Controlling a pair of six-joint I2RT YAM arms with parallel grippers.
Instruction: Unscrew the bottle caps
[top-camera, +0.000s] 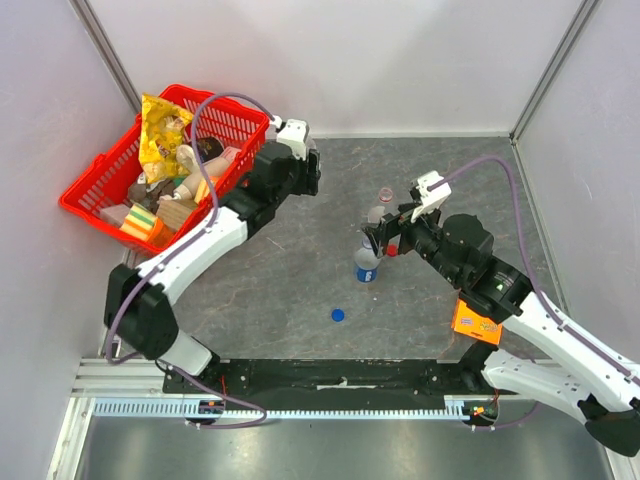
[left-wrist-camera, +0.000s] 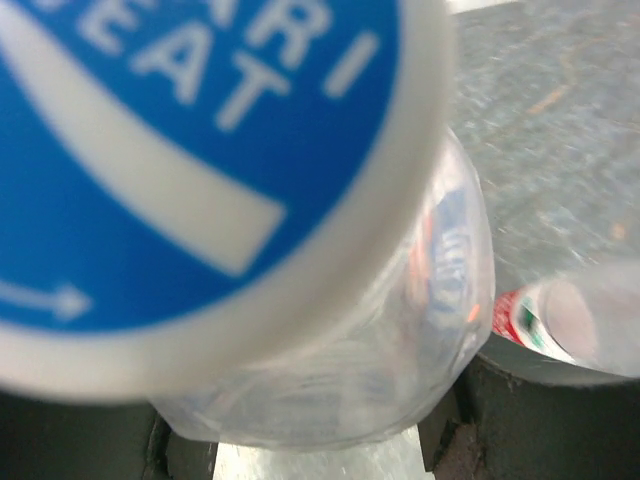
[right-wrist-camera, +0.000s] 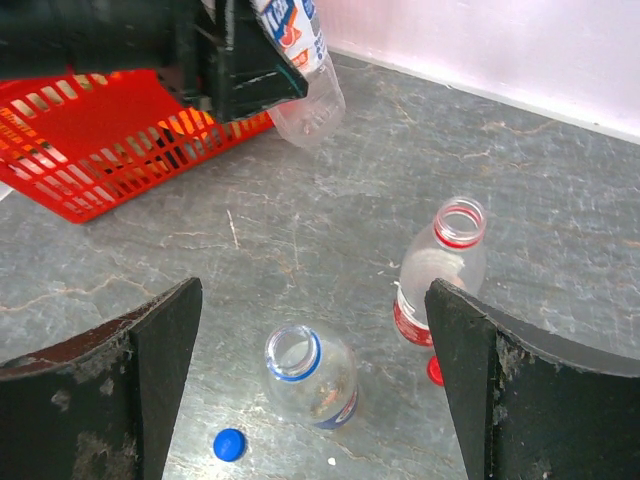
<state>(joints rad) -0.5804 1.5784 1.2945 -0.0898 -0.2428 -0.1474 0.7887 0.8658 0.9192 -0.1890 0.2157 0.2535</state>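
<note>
The grey counter (top-camera: 300, 290) carries a red basket (right-wrist-camera: 100, 170) of snacks at its far left corner. The left end effector (right-wrist-camera: 240, 75) hangs just beside the basket and is clamped on the pale bottle (right-wrist-camera: 305, 95), which it holds tilted and clear of the counter. The right end effector (top-camera: 384, 238) hovers over the middle of the counter with its jaws wide apart and nothing between them.

Below it two bottles stand upright, near each other and both uncapped: the red bottle (right-wrist-camera: 440, 270) farther back and the blue bottle (right-wrist-camera: 305, 375) nearer the arms. The white cap (left-wrist-camera: 200, 180), blue in its centre, sits on the pale bottle and fills the left wrist view. The red cap (right-wrist-camera: 435, 371) lies at the foot of the red bottle. The blue cap (right-wrist-camera: 229, 444) lies on the counter near the blue bottle, apart from it.
</note>
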